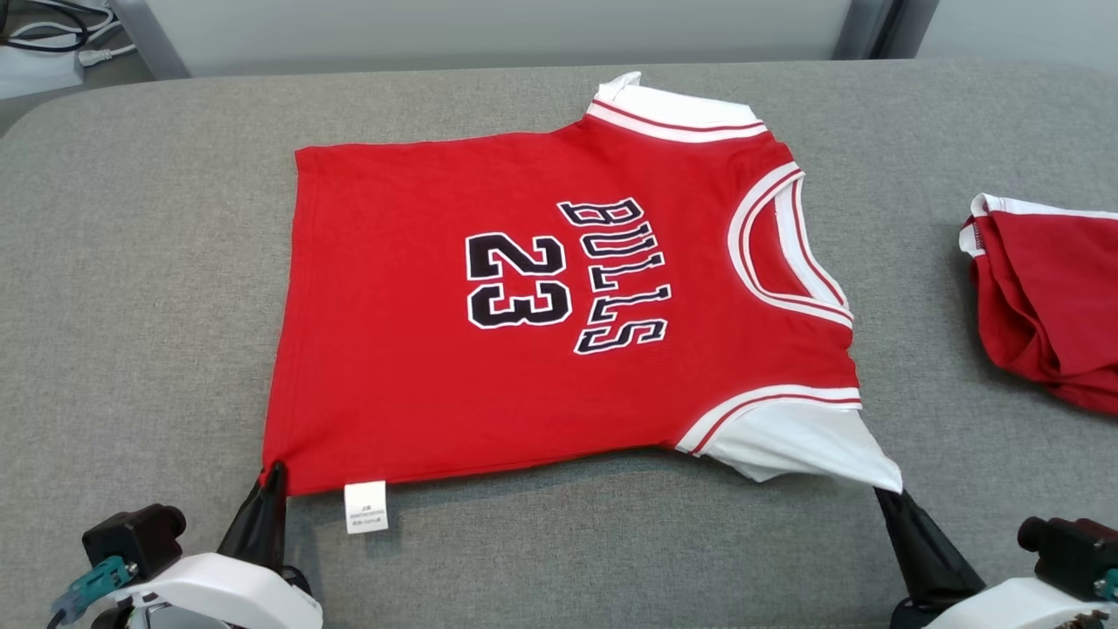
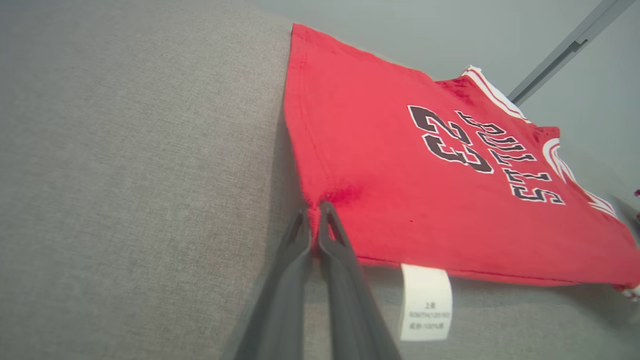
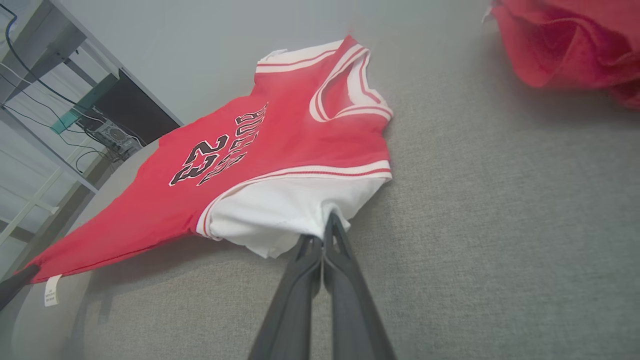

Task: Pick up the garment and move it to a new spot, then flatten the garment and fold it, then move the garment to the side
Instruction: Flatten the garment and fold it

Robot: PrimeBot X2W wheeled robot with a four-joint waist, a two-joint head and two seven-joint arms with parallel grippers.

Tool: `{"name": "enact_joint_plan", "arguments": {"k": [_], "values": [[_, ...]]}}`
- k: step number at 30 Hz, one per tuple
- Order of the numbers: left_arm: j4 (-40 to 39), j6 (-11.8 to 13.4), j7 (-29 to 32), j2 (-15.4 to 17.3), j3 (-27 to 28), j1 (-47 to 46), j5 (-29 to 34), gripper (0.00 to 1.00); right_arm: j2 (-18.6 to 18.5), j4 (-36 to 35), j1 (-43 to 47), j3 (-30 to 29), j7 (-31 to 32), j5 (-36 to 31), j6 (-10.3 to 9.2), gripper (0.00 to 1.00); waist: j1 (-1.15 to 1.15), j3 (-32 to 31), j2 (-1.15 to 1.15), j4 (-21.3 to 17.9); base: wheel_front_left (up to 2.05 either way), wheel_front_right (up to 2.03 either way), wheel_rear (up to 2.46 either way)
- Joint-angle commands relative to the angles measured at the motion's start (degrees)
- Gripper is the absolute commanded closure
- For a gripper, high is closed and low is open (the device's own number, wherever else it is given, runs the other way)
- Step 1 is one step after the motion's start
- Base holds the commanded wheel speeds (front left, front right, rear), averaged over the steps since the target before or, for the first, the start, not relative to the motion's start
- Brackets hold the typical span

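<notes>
A red Bulls jersey [image 1: 524, 367] with the number 23 lies spread face up across the middle of the head view on a grey cloth-covered surface [image 1: 148, 262]. Its collar is toward the right of the frame and its hem toward the left. At the lower left, the left gripper [image 1: 273, 479] has its two dark fingers pinched together on the jersey's near hem corner. The left wrist view shows the red cloth clamped between the tips at centre frame. A white care label [image 1: 365, 507] hangs from the near edge, just right of that corner. At the lower right, the right gripper [image 1: 884, 496] is closed tight on the tip of the near white sleeve [image 1: 786, 445], which is drawn out to a point. The near edge sits slightly raised, with shadow beneath it. A second red garment [image 1: 1048, 306] lies crumpled at the right edge, well apart from the jersey.
</notes>
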Motion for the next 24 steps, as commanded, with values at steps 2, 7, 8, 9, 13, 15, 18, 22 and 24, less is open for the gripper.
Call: {"name": "enact_joint_plan", "arguments": {"k": [2, 7, 8, 9, 13, 15, 18, 22, 24], "values": [[-2.3, 0.8, 0.3, 1.3, 1.9, -1.1, 0.0, 1.00, -0.4, -2.2, -0.8, 0.0, 0.6, -1.0, 0.00, 1.00, 0.00, 0.2, 0.00, 0.1, 0.00, 0.00, 0.00], [0.1, 0.4, -0.4, -0.3, 1.2, -1.7, -0.6, 1.00, 0.4, -0.4, -2.5, -0.8, 1.1, -0.9, 0.00, 1.00, 0.00, 0.2, 0.00, -0.2, 0.00, 0.00, 0.00], [1.0, 0.2, -0.7, -0.6, 1.1, -1.8, -0.6, 1.00, 0.2, 0.4, -2.8, -0.4, 1.3, -1.1, 0.00, 1.00, 0.00, 0.2, 0.00, -0.2, 0.00, 0.00, 0.00], [2.0, -0.1, -0.9, -0.9, 0.8, -1.9, -0.6, 1.00, 0.1, 1.3, -3.0, 0.1, 1.5, -1.1, 0.00, 1.00, 0.00, 0.1, 0.00, -0.2, 0.00, 0.00, 0.00], [5.0, -0.4, -2.2, -1.4, 0.7, -1.9, -0.5, 1.00, 0.5, 3.1, -2.1, 2.8, 2.7, 2.1, 0.00, 1.00, 0.00, -0.5, 0.00, 0.2, 0.00, 0.00, 0.00], [5.6, -1.0, -2.4, -1.5, 0.7, -2.0, -0.7, 1.00, 0.5, 2.8, -1.5, 3.5, 2.2, 3.3, 0.00, 1.00, 0.00, -0.6, 0.00, 0.5, 0.00, 0.00, 0.00], [6.9, -2.3, -3.2, -1.5, 0.3, -3.1, -0.6, 1.00, -0.7, 4.3, -1.9, 3.6, 1.1, 2.4, 0.00, 1.00, 0.00, -0.6, 0.00, 0.5, 0.00, 0.00, 0.00], [9.1, -3.6, -4.5, -2.0, -0.5, -4.6, 0.0, 1.00, -1.8, 7.6, -3.3, 4.5, 0.0, 1.5, 0.00, 1.00, 0.00, -1.1, 0.00, 0.5, 0.00, 0.00, 0.00], [10.6, -3.9, -4.8, -2.2, -1.0, -5.1, 0.4, 1.00, -1.9, 9.1, -3.8, 5.0, -0.8, 1.8, 0.00, 0.92, 0.00, -1.5, 0.00, 0.4, 0.00, 0.00, 0.00]]}}
